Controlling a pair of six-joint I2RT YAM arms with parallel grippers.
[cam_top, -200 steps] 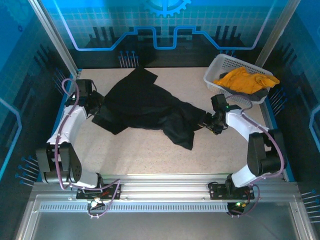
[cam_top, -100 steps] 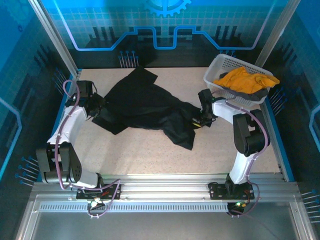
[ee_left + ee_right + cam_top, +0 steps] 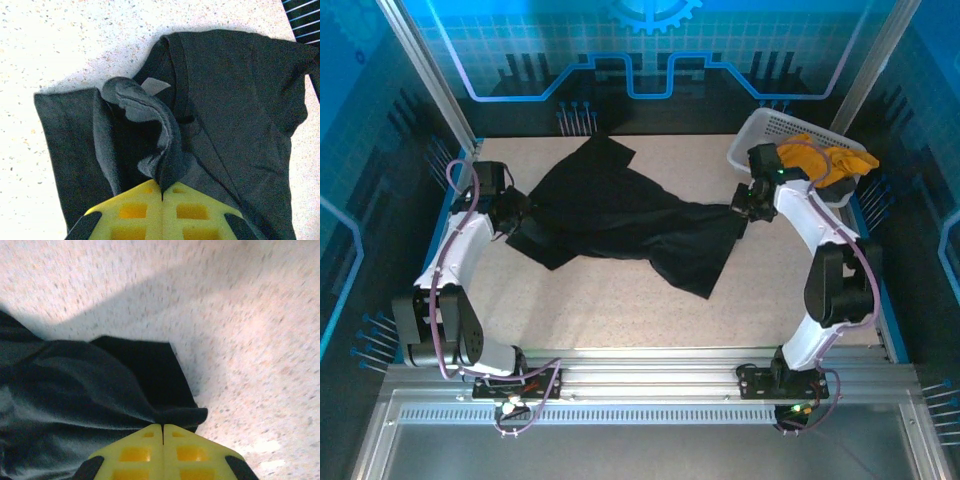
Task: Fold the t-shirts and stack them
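A large black t-shirt (image 3: 620, 215) lies crumpled across the middle of the table, stretched between both arms. My left gripper (image 3: 512, 212) is shut on a fold near the black shirt's collar (image 3: 162, 150) at its left edge. At the shirt's right corner, my right gripper (image 3: 740, 205) is shut on the black cloth (image 3: 165, 412), which is pulled taut toward the basket. A mustard orange-yellow t-shirt (image 3: 820, 158) sits bunched in the white basket (image 3: 760, 130) at the back right.
The white lattice basket stands at the back right corner, close behind my right wrist. Speckled tabletop (image 3: 610, 310) lies bare in front of the black shirt. Blue panels and metal frame posts (image 3: 430, 90) ring the table.
My right gripper closed on the black shirt's right corner and drew it back and to the right toward the basket, spreading the cloth. The left arm has held still.
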